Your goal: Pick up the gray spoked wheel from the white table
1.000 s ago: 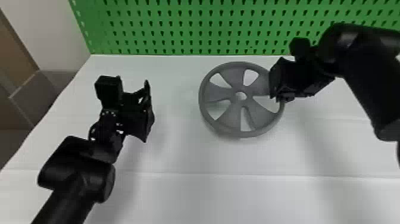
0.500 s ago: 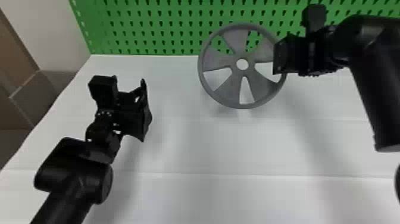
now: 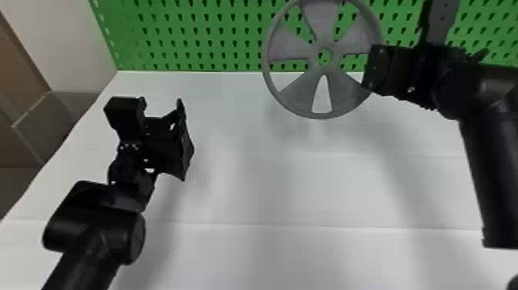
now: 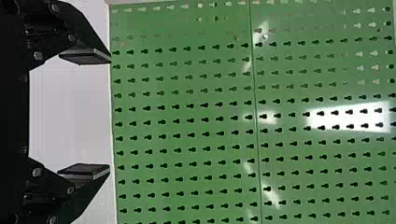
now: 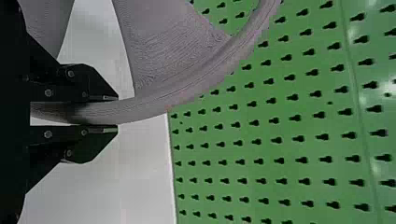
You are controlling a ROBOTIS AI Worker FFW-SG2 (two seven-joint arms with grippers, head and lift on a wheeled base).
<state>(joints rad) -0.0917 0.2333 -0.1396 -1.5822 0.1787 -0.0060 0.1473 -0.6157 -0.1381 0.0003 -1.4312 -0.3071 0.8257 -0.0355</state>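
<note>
Gaping wide, the left hand holds nothing above the worktop, near its left edge. Farther off, the right hand is closed to the thickness of the rim, gripping the gray spoked wheel over the worktop's far edge. The step looks to be lifting; next, keep that pinch firm and the wheel steady. Its top is cut off in the head view, its clearance hard to judge, against the green pegboard.
</note>
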